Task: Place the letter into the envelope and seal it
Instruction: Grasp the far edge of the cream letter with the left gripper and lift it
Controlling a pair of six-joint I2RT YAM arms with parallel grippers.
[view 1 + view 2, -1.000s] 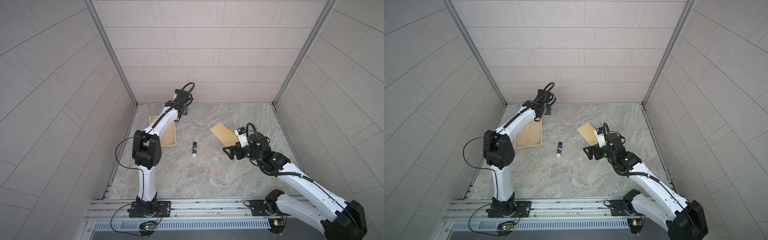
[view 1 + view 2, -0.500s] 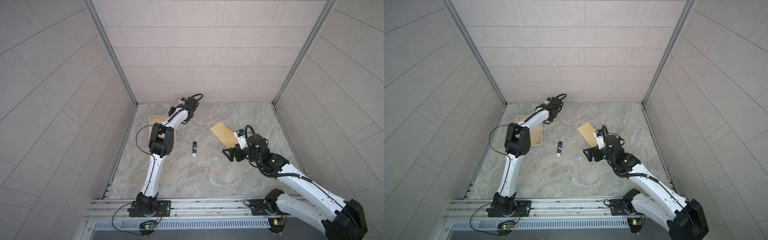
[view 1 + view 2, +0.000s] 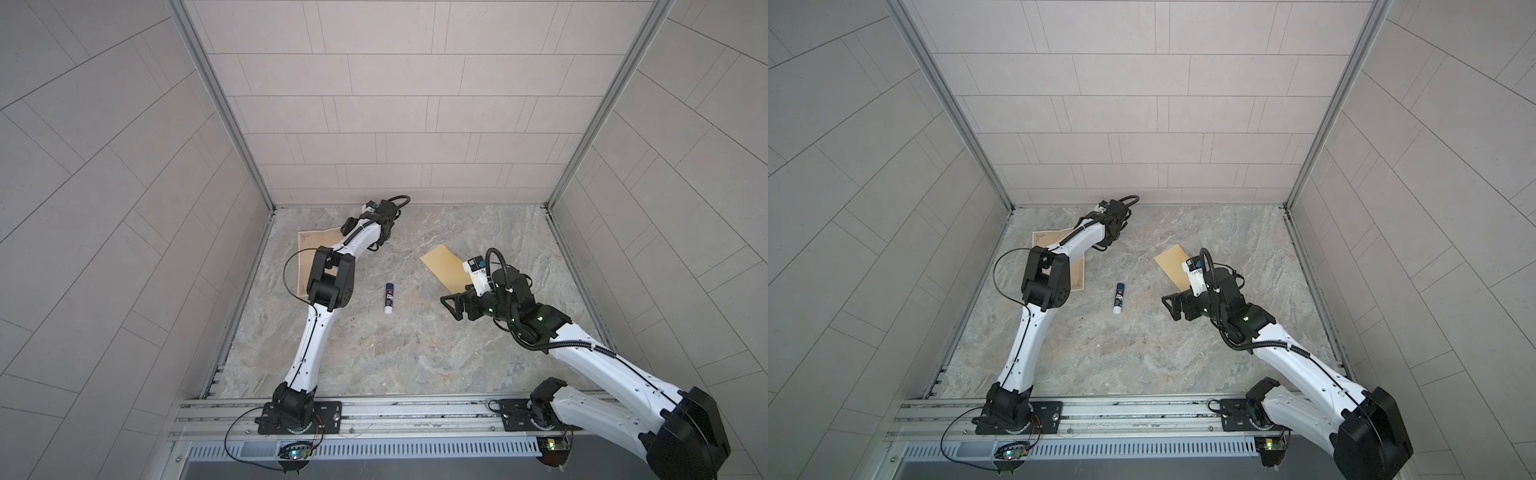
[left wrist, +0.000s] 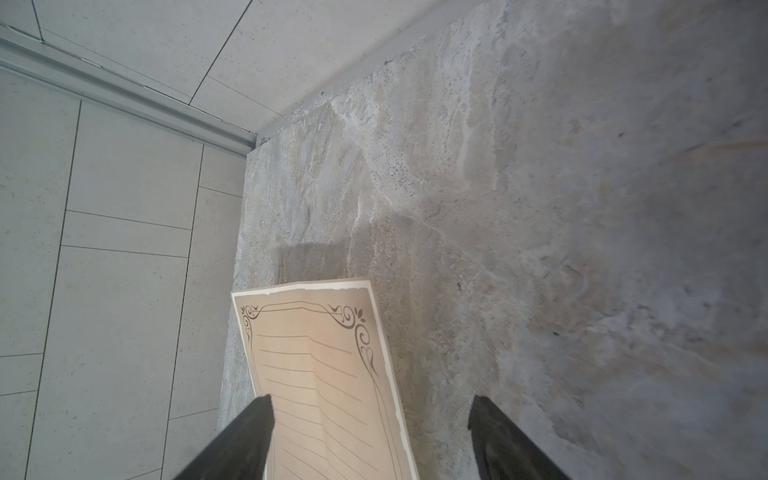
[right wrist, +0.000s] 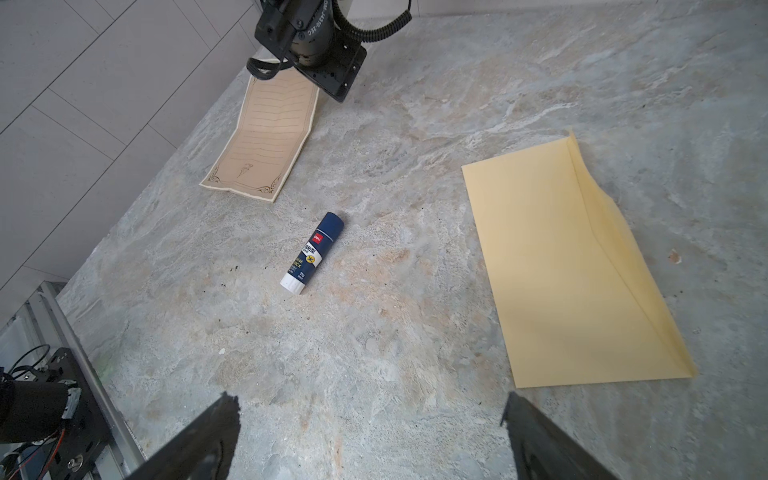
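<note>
My left gripper (image 4: 370, 415) hangs, jaws apart, over the creased cream paper letter with dark ornamental border (image 4: 316, 353), which lies flat by the left wall. My right gripper (image 5: 370, 411), jaws wide apart, hovers near the plain yellow-tan paper envelope (image 5: 561, 266). A blue-and-white glue stick (image 5: 311, 253) lies between the two papers.

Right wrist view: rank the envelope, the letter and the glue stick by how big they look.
1. envelope: largest by far.
2. letter: looks smaller, but it lies farther from the camera and its far end is hidden, so its true size is unsure.
3. glue stick: clearly smallest.
</note>
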